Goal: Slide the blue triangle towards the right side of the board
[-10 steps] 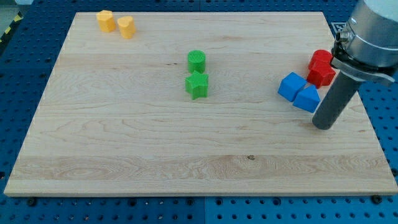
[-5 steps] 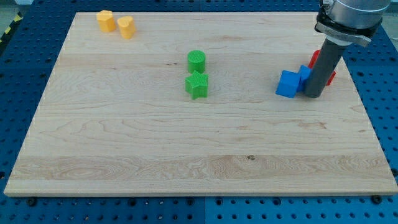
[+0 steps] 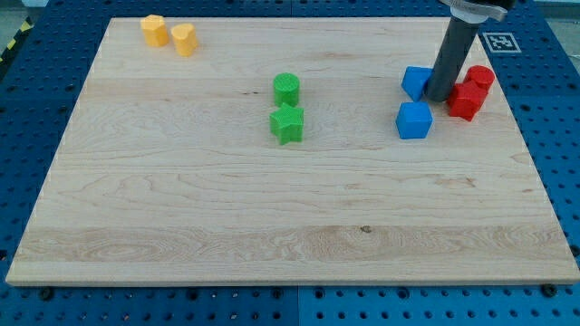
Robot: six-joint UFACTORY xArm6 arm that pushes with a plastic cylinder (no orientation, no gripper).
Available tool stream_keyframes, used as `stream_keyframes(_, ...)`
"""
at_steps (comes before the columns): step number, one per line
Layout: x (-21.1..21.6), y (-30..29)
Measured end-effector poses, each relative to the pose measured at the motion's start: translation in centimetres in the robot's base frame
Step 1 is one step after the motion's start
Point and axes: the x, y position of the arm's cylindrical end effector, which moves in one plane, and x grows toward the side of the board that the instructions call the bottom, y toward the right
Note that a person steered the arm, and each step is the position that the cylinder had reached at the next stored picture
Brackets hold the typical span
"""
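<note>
On the wooden board (image 3: pixel 181 208), the blue triangle (image 3: pixel 416 81) sits at the view's upper right, pressed against the left side of my tip (image 3: pixel 439 98). The dark rod carries no pincer, so there is nothing to show released or clenched. A blue cube (image 3: pixel 413 119) lies just below and left of the tip, apart from the triangle. Two red blocks (image 3: pixel 470 92), touching each other, sit just right of the tip. A green cylinder (image 3: pixel 286 88) and green star (image 3: pixel 287 123) stand well left of it, mid-board. Two orange blocks (image 3: pixel 169 34) rest far off at the upper-left corner.
</note>
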Motion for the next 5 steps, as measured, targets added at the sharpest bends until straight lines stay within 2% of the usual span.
stream_keyframes(4,-0.2,-5.2)
stream_keyframes(5,-1.4,-6.0)
